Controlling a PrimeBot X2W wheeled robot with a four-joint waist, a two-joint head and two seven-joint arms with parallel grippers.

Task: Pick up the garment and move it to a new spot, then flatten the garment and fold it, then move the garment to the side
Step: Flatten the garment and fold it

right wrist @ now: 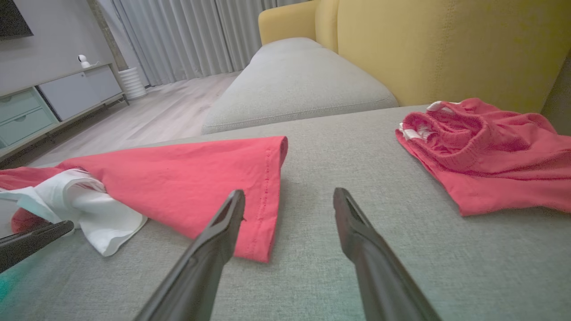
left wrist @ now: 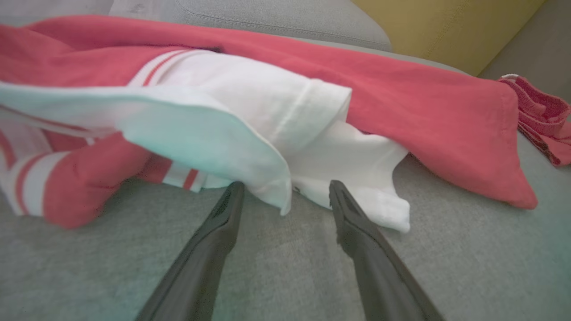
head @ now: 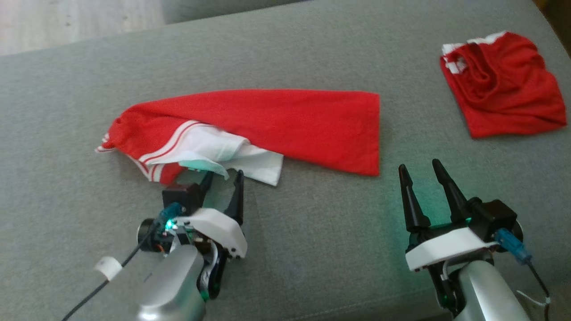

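Note:
The garment [head: 285,122] is a red shirt with white, red-striped sleeves, folded into a long band across the grey sofa seat [head: 312,232]. Its white sleeve [left wrist: 267,116] hangs off the near left edge. My left gripper [head: 223,175] is open, its tips just at that white sleeve's edge, a corner of it between the fingers [left wrist: 285,189], not yet gripped. To the right, my right gripper [head: 418,168] stands open a little in front of the garment's right hem [right wrist: 267,196], apart from the cloth [right wrist: 287,196].
A second red garment [head: 504,84] lies crumpled at the far right of the seat, also in the right wrist view [right wrist: 486,151]. A yellow backrest [right wrist: 446,49] rises behind it. Wooden floor [right wrist: 151,116] and a grey cabinet [right wrist: 53,98] lie beyond the seat.

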